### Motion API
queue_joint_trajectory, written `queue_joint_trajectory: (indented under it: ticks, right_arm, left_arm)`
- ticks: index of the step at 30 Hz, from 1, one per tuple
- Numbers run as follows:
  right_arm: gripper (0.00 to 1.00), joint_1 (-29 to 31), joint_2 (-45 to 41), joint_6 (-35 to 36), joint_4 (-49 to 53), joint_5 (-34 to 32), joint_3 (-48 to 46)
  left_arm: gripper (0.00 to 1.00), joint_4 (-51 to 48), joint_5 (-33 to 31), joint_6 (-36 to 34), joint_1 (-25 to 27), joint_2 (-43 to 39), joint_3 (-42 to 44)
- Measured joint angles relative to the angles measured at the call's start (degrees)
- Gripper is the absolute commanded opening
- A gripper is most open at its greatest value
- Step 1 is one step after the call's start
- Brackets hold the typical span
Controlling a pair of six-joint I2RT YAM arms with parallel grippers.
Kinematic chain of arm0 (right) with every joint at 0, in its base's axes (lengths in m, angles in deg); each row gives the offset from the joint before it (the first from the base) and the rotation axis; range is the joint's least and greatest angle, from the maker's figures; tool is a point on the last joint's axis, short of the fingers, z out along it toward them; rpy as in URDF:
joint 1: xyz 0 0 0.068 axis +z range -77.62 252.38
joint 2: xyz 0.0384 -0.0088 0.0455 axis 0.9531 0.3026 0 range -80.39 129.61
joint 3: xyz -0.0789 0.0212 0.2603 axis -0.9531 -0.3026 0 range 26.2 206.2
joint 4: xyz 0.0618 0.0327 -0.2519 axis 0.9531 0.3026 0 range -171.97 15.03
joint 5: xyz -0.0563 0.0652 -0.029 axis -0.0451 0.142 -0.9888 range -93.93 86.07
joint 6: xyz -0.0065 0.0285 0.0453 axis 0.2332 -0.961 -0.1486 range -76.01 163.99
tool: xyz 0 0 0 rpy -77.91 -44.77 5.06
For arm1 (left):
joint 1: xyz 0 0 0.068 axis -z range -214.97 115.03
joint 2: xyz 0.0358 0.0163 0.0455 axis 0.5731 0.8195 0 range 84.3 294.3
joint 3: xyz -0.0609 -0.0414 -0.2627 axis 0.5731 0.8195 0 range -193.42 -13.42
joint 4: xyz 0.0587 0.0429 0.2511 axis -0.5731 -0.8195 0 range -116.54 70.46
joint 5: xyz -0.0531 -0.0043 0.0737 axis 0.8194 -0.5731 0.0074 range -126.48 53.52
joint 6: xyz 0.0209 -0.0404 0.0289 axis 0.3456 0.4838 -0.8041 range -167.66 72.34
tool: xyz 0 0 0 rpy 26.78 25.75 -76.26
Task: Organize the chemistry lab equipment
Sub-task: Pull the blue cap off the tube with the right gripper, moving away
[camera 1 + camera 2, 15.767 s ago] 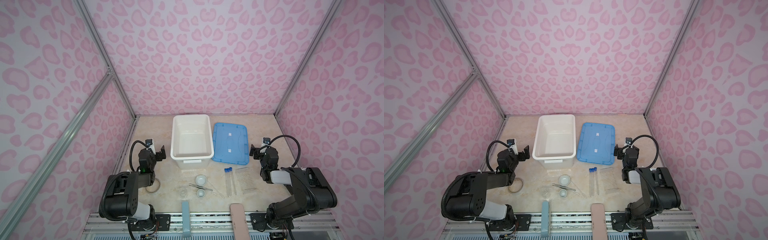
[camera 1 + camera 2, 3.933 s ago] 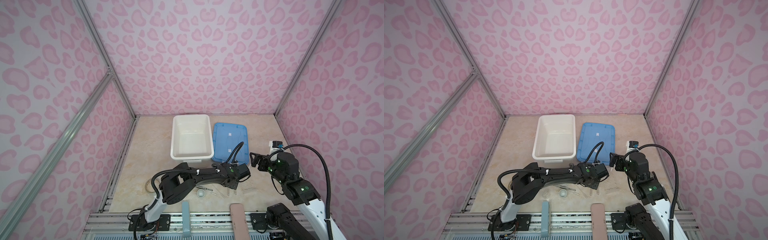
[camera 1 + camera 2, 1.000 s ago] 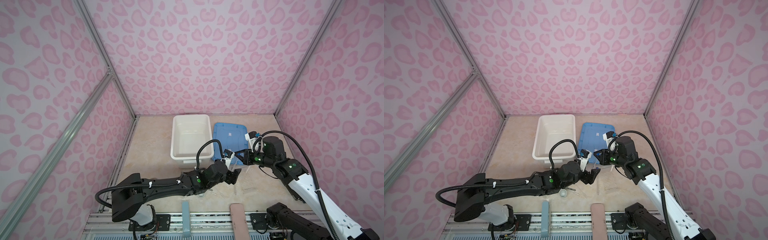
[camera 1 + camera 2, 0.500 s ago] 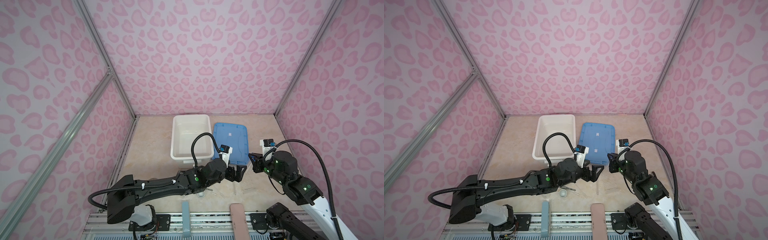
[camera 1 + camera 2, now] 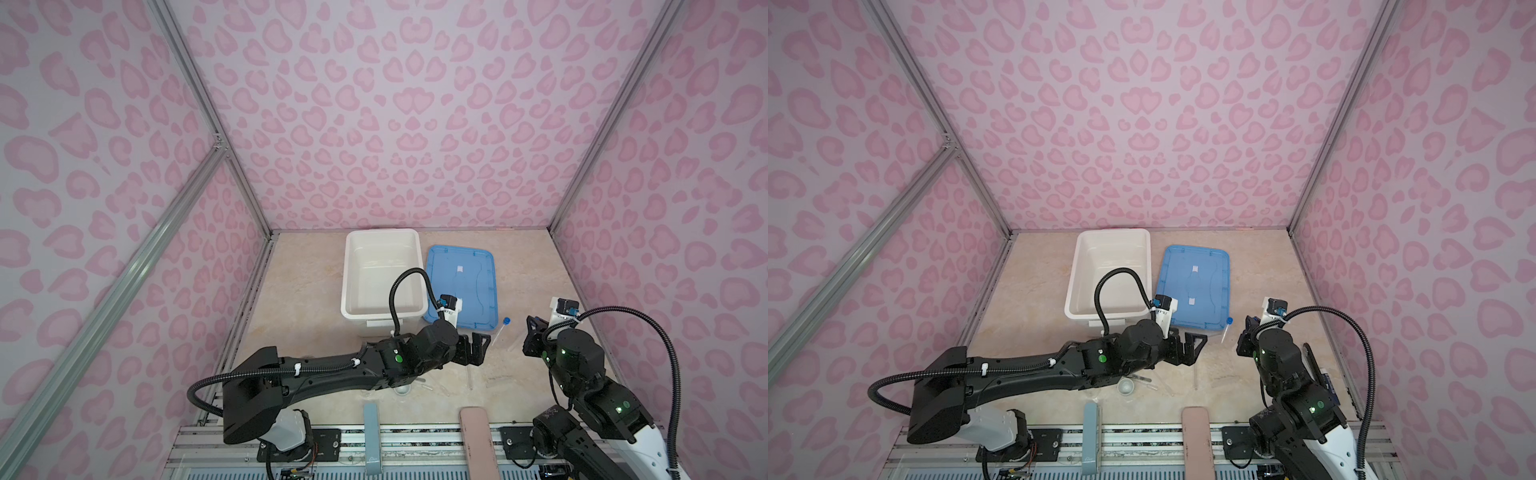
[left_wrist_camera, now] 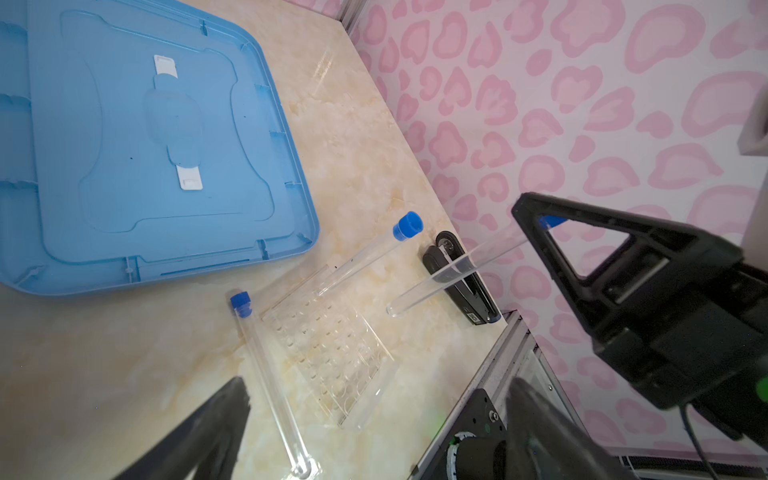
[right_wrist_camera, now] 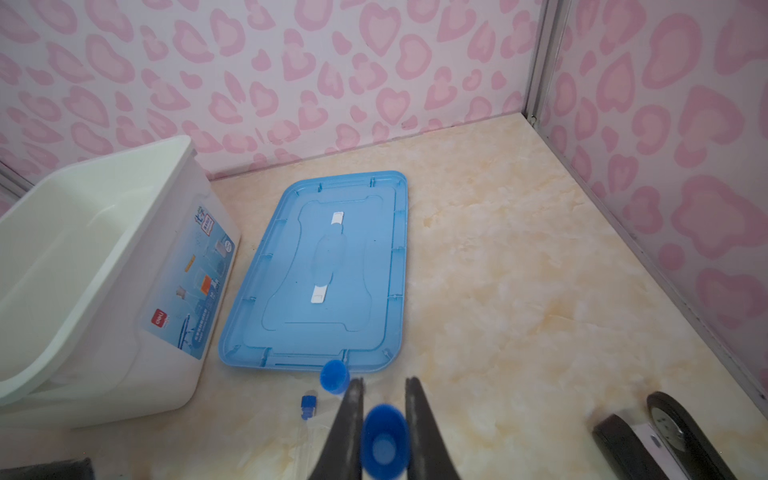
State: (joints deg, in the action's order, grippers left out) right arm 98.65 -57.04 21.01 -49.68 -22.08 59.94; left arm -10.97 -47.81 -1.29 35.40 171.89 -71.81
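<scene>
Where the right claw (image 7: 384, 383) reaches over the desk (image 5: 307, 299) from its front-right corner, the fingers are clenched on the capped end of 1 held tube (image 6: 457, 272). That tube hangs tilted, clear of the desk, near a black clip-like item (image 6: 469, 299) by the right edge. The left claw (image 6: 376, 384) is spread wide & released: nothing btwn its fingers, nothing touched.

Count, from the left wrist view: 3 blue-capped tubes in all, i.e. the held one, a 2nd tube (image 6: 365, 254) standing in 1 clear holed rack (image 6: 328, 349), and a 3rd tube (image 6: 271, 382) flat on the desk just beside that rack.

Further out:
- 1 blue lid (image 5: 469, 274), flat at mid-desk.
- 1 white tub (image 7: 95, 316), just beside the lid twd the left edge.
- 1 small white dish (image 5: 1126, 387), near the front edge, partly under the left arm.
- Other small bits there are too blurred to count.

Left arm: stretched long & low from the front-left corner, across the front, claw past the ctr. Right arm: folded up at the front-right corner, claw aimed twd the lid.
</scene>
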Motion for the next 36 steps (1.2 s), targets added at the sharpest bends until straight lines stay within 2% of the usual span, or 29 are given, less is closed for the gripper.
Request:
queue_joint_trajectory:
  ticks: [16, 36]
  right_arm:
    - [0.14, 3.21, -3.37, -0.37, -6.71, -2.91, -9.75]
    - [0.14, 3.65, -4.87, -0.35, -11.04, -3.93, -13.68]
  left_arm:
    - [0.98, -0.09, 0.81, 0.44, 0.31, 1.29, -0.02]
    - [0.98, 0.11, 0.81, 0.66, 0.48, 2.71, -0.31]
